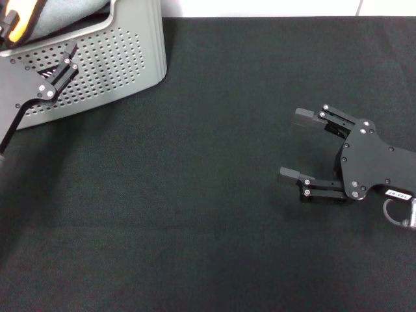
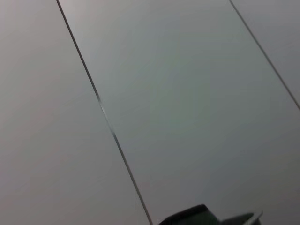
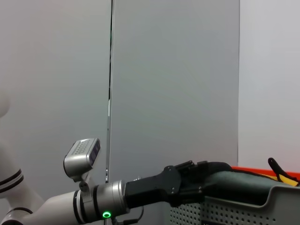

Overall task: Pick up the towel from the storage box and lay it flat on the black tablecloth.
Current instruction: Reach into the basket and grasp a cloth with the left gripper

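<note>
Right gripper (image 1: 292, 144) parked spread over bare black tablecloth (image 1: 195, 214), left gripper (image 1: 10, 23) at storage box (image 1: 123, 58), jaws open, towel (image 1: 65, 13) bunched inside — soft, light, floppy, so I'd pinch an exposed edge or corner.

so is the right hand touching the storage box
Apart. The head view shows the open right hand across the black tablecloth, far from the storage box.
</note>
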You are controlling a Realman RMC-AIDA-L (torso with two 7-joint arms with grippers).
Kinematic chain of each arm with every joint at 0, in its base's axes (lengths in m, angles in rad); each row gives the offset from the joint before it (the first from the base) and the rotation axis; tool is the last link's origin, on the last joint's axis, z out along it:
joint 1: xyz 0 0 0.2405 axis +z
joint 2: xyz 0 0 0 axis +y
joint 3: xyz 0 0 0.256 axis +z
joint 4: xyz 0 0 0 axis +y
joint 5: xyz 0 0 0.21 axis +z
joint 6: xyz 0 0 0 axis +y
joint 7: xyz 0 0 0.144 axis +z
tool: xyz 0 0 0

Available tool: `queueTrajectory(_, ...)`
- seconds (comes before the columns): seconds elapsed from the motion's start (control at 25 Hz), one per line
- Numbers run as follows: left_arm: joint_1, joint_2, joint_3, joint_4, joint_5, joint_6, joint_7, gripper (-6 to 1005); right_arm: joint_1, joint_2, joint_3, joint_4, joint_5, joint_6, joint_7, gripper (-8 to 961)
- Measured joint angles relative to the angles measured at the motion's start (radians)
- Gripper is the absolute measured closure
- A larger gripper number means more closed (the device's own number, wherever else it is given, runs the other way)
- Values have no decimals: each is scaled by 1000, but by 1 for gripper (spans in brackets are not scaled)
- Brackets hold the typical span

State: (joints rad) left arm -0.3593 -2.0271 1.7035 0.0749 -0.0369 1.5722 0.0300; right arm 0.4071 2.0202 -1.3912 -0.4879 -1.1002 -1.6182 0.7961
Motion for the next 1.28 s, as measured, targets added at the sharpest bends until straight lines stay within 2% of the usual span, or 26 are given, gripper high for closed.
queueTrajectory(0.88,9,-7,-57,0,-9,-61,97,239,-7,2,0,2,2,-9,0,63)
queueTrajectory(1.28,30,-22,-53,7,-2,-26,141,252,-10,2,-1,5,2,-11,0,64)
